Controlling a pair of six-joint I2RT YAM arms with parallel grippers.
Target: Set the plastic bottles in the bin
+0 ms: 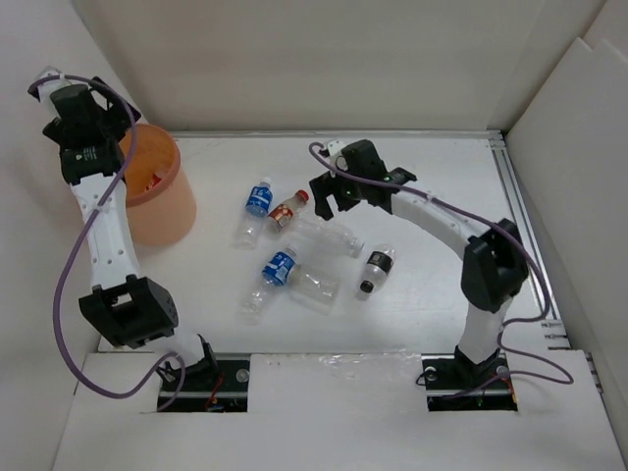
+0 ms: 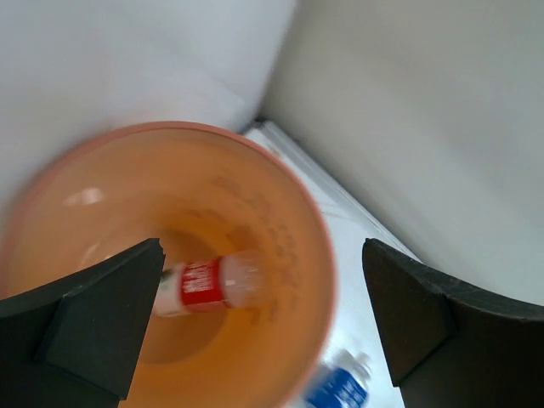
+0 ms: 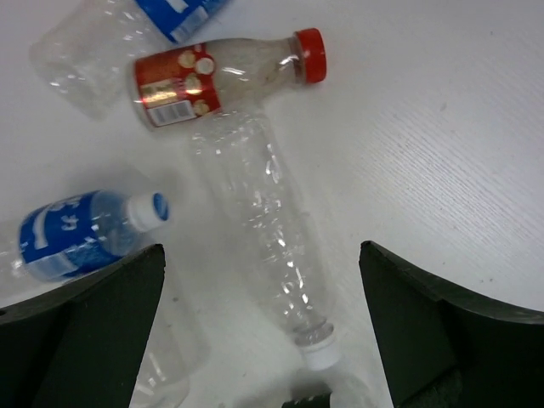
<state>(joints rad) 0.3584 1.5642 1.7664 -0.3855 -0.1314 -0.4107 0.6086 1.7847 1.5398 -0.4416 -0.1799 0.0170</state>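
Bin (image 1: 162, 211) upright at far left of table (image 1: 442, 177), close to the left wall. Inside, on the bottom, bottle with red label (image 2: 202, 285), lying on its side. Above the bin mouth, left gripper (image 2: 263, 314), fingers (image 2: 93, 331) spread wide with nothing between them.

Six more bottles lying flat on the table, to the right of the bin, none upright. Farthest left, first blue-label bottle (image 1: 256, 206), white cap pointing away from the arm bases. Just beside it, red-cap bottle (image 1: 287, 210), red label around its middle; touching its neighbour or not, cannot tell. Running from that one toward the right arm, long clear bottle (image 1: 332, 236) with no label, base close against the red label, white cap at the other end. Nearer the arm bases, second blue-label bottle (image 1: 278, 271), white cap aimed at the long clear one but apart from it. Just beside that, another clear bottle (image 1: 314, 285), no label to be made out. Off to the right, apart from the cluster, black-label bottle (image 1: 376, 267), dark cap toward the arm bases.

Poised above the cluster, right gripper (image 1: 334, 199), wide open and holding nothing. Seen from the right wrist, long clear bottle lying between the two spread fingers but below them, on the table, untouched; red-cap bottle beyond the fingertips; second blue-label bottle by the left finger.
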